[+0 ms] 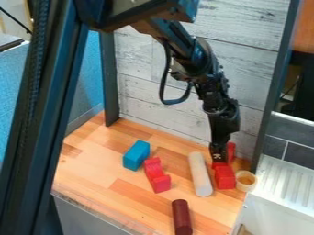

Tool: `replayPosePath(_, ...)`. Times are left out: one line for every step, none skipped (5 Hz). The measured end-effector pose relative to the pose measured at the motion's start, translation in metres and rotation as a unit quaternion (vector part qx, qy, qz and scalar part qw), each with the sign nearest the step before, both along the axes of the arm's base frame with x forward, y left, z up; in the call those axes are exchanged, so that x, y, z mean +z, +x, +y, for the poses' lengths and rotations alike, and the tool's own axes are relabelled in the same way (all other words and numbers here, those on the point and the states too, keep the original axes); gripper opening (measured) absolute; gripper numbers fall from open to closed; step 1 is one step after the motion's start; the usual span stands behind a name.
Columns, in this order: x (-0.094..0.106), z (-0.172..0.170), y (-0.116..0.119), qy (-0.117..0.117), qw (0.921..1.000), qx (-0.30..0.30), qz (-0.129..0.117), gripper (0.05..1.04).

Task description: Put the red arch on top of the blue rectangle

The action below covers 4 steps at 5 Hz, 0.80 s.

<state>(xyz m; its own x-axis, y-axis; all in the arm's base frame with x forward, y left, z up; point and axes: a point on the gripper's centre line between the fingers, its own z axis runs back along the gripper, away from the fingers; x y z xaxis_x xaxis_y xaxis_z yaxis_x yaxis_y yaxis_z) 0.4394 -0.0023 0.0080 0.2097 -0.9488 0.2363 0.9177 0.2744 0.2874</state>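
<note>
The claw [219, 157] points down on the far right of the bench [92, 167], close against the red shape [225, 178] there, and I think it is placed so because this shape should be picked up. How far it is open, and whether it has hold of this shape, I cannot tell. The blue rectangle [136, 155] lies at the left, well apart from the claw; its upper side is free, so it could serve as support. Just beside it, on its near right, is the notched red piece [157, 175]. Which of these two red ones is the arch, I cannot say surely. The white cylinder [200, 174] lies between the two red ones, so a carried arch should probably be lifted over it, for not making it roll
</note>
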Motion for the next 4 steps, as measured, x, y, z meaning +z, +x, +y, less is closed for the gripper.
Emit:
replayPosePath(-0.007,-0.003,0.003,0.017,0.9998,-0.014,0.005,1.001)
replayPosePath(-0.018,-0.005,0.003,0.034,0.999,-0.027,0.013,1.001)
replayPosePath(-0.02,-0.007,0.006,0.051,0.998,-0.038,0.005,1.001)
replayPosePath(-0.022,-0.004,0.009,0.064,0.997,-0.043,0.006,0.942)
